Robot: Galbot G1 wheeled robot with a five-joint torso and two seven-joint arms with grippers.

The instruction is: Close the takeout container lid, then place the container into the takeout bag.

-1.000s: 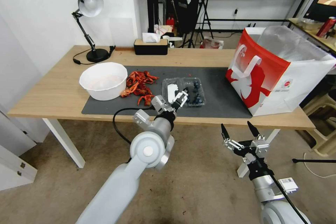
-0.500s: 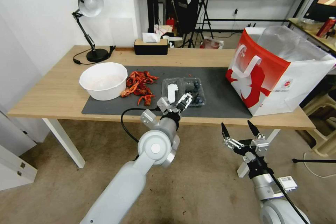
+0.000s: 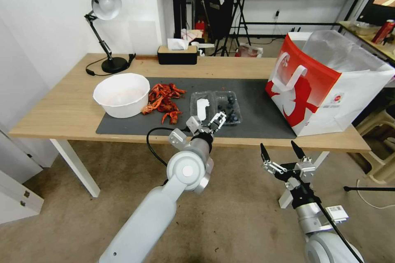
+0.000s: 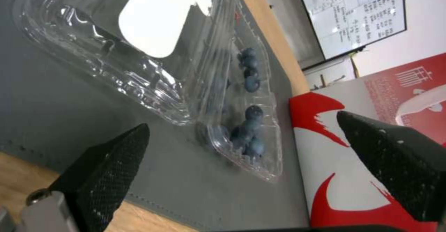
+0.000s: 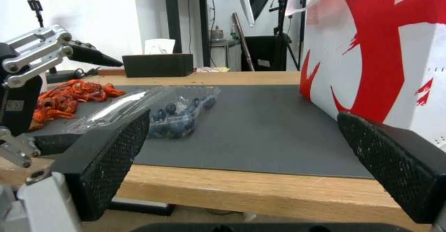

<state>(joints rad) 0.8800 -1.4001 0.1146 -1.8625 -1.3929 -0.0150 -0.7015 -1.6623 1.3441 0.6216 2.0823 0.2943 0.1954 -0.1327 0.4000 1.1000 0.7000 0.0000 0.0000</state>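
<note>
Head view: container [image 3: 228,108] open at mat [image 3: 263,119] centre, lid [image 3: 201,107] flat on its left side, berries in the right half. Left gripper [image 3: 210,122] at the container's lower edge, jaws spread, holding nothing. Bag [image 3: 325,82] upright at frame right. Right gripper [image 3: 283,153] lower right, below the table edge, jaws apart.
</note>
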